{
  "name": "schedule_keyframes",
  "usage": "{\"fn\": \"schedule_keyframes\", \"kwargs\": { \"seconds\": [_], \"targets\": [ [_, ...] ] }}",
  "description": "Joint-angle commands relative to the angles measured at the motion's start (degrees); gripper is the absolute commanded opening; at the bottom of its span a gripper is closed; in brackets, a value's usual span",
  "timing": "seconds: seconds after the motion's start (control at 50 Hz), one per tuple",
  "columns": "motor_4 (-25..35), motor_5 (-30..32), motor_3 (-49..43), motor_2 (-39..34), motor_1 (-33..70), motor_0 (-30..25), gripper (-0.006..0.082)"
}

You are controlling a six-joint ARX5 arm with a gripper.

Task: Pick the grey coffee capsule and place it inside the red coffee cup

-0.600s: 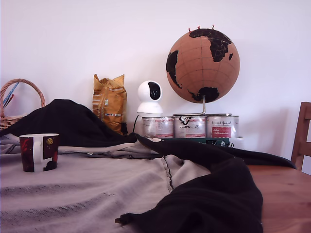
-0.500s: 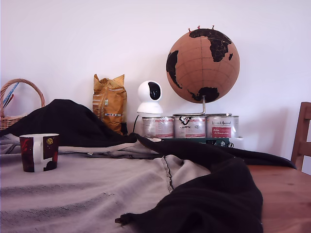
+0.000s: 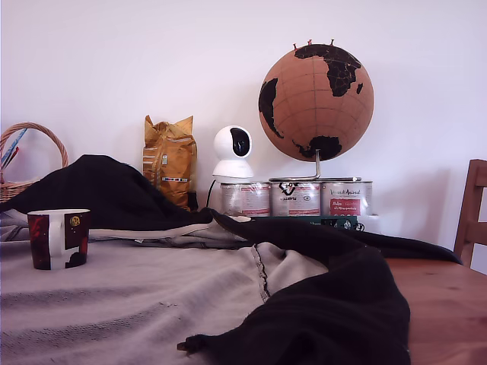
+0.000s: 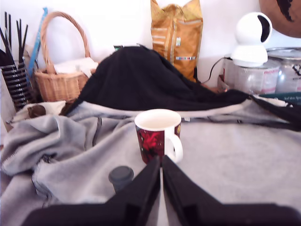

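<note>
In the wrist view the red coffee cup (image 4: 157, 135) stands upright on a grey cloth, its white handle turned toward the camera and its inside looking empty. The grey coffee capsule (image 4: 121, 176), a small dark grey cap shape, sits on the cloth nearer the camera than the cup. My gripper (image 4: 161, 161) is shut with nothing between its black fingers (image 4: 141, 186). Its tips point at the cup's base and the capsule lies just beside one finger, apart from it. In the exterior view the cup (image 3: 58, 239) stands at the far left; the capsule and gripper are out of sight there.
A black garment (image 3: 327, 304) is heaped over the grey cloth (image 3: 137, 304). Behind stand a wicker basket (image 4: 59, 77), a yellow bag (image 3: 169, 160), a white camera (image 3: 233, 152), three silver tins (image 3: 297, 198), a globe (image 3: 316, 103) and a striped pen holder (image 4: 14, 80). A wooden chair (image 3: 473, 213) stands at the exterior view's right.
The whole exterior picture has shifted a few pixels to the left; no object has moved relative to the others.
</note>
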Motion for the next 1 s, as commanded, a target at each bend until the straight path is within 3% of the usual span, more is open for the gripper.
{"fn": "schedule_keyframes", "kwargs": {
  "seconds": [0.0, 0.3, 0.38, 0.5, 0.56, 0.68, 0.98],
  "targets": [
    [-0.2, -0.66, 1.92, -1.9, 0.94, 0.11, -0.0023],
    [0.96, -7.28, 10.86, -1.9, 9.01, 0.09, 0.0007],
    [0.09, -7.39, 13.68, -1.9, 12.11, 0.09, 0.0134],
    [-1.01, -7.37, 19.06, -1.9, 18.18, 0.11, 0.0447],
    [-1.05, -7.37, 21.49, -1.9, 21.46, 0.11, 0.0526],
    [-1.68, -7.37, 26.6, -1.9, 30.12, 0.11, 0.0545],
    [-4.83, -7.32, 49.03, -1.88, 55.56, 0.66, 0.0545]
  ]
}}
